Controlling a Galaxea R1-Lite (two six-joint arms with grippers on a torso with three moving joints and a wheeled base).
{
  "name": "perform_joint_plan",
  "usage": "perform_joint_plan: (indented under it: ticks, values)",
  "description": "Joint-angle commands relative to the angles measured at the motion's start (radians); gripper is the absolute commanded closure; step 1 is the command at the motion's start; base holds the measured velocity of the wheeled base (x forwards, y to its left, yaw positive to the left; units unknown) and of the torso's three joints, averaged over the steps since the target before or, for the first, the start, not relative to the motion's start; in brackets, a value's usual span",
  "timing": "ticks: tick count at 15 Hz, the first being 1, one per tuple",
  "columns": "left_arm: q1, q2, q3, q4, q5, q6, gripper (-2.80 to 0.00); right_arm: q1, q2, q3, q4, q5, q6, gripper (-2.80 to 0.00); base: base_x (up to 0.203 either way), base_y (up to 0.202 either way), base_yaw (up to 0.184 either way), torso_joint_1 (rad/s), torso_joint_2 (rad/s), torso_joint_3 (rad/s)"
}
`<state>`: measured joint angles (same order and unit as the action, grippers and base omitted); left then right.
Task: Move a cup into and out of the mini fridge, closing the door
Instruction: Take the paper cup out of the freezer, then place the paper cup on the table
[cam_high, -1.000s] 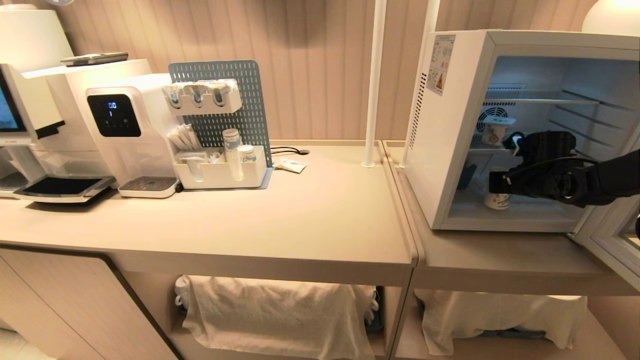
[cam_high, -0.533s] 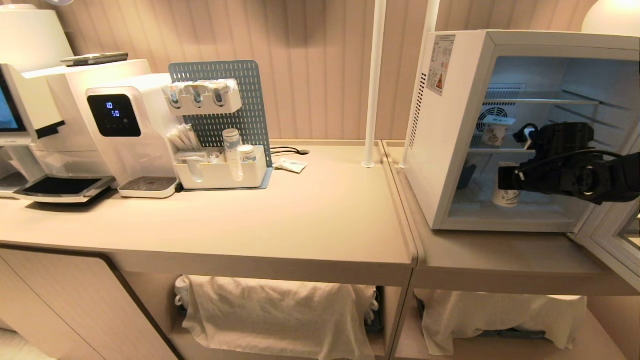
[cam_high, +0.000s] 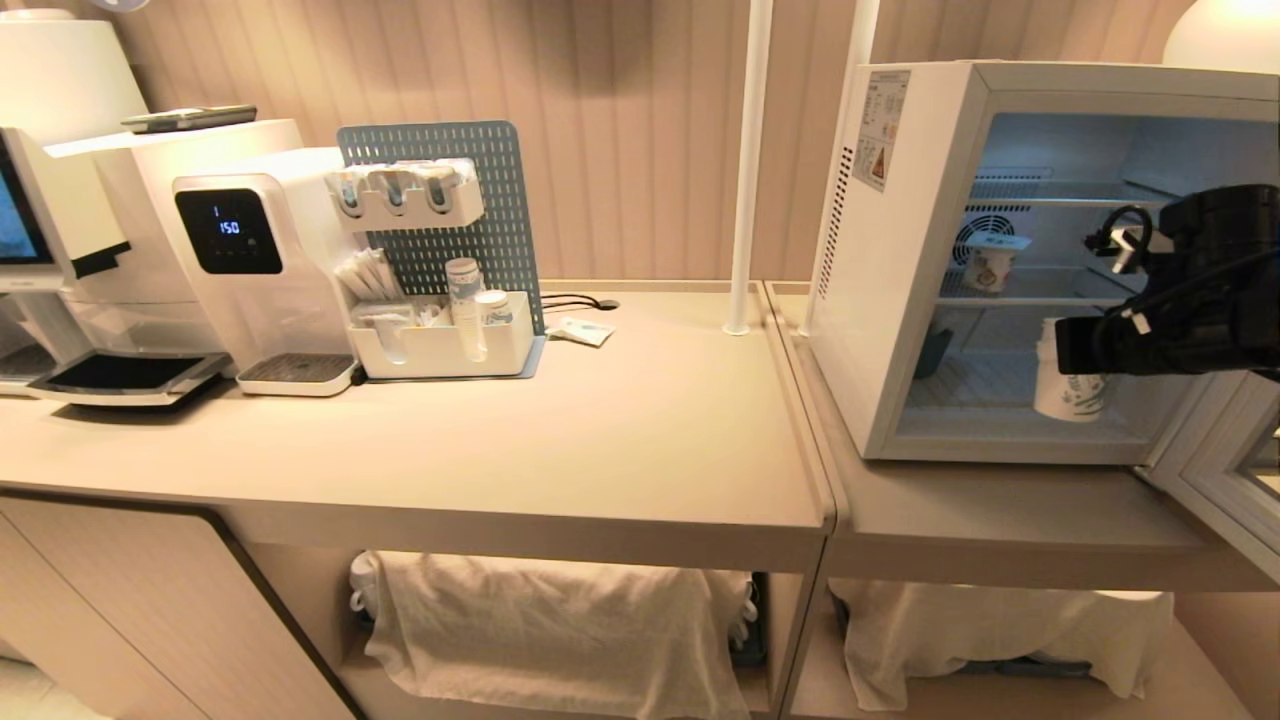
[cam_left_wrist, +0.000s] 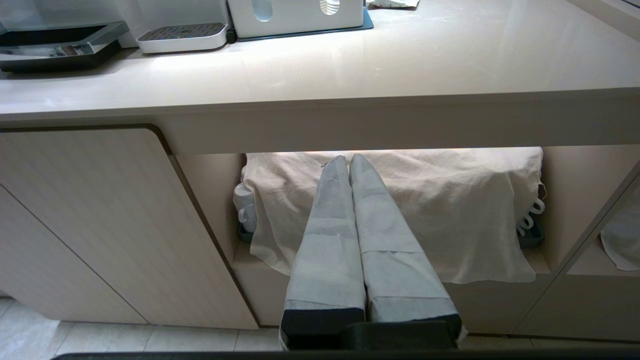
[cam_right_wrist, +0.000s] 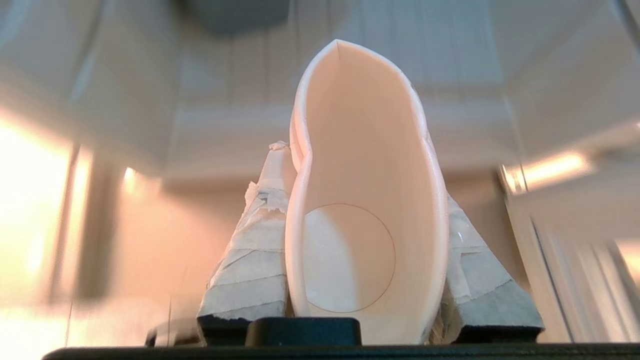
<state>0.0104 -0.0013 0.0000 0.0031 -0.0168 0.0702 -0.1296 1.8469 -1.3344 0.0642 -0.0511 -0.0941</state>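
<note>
The white mini fridge stands on the right counter with its door swung open at the lower right. My right gripper hovers at the front of the fridge's lower compartment. It is shut on the cup, a white paper cup with blue print that hangs just above the fridge floor. In the right wrist view the taped fingers squeeze the cup into an oval. My left gripper is parked below the counter edge, shut and empty.
A small lidded tub sits on the fridge's middle wire shelf by the fan. A water dispenser, a pegboard organizer and a white pole stand on the left counter. Cloth-covered racks fill the shelf below.
My right gripper has drawn back from deep inside the fridge toward its open front, carrying the cup rightward and a little higher. The left arm has not moved.
</note>
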Motion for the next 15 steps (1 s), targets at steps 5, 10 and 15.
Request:
perform_joint_plan:
  ticks: [5, 10, 15]
  values:
    - [0.000, 0.001, 0.000, 0.000, 0.000, 0.000, 0.00, 0.019, -0.369, 0.206, 0.149, 0.000, -0.052, 0.00, 0.000, 0.000, 0.000, 0.000, 0.00, 0.000]
    - [0.001, 0.001, 0.000, 0.000, 0.000, 0.000, 0.00, 0.110, -0.686, 0.501, 0.151, 0.011, -0.067, 0.00, 0.000, 0.000, 0.000, 0.000, 0.00, 0.000]
    - [0.001, 0.001, 0.000, 0.000, 0.000, 0.000, 0.00, 0.146, -1.078, 0.826, 0.130, 0.064, -0.081, 0.00, 0.000, 0.000, 0.000, 0.000, 0.00, 0.000]
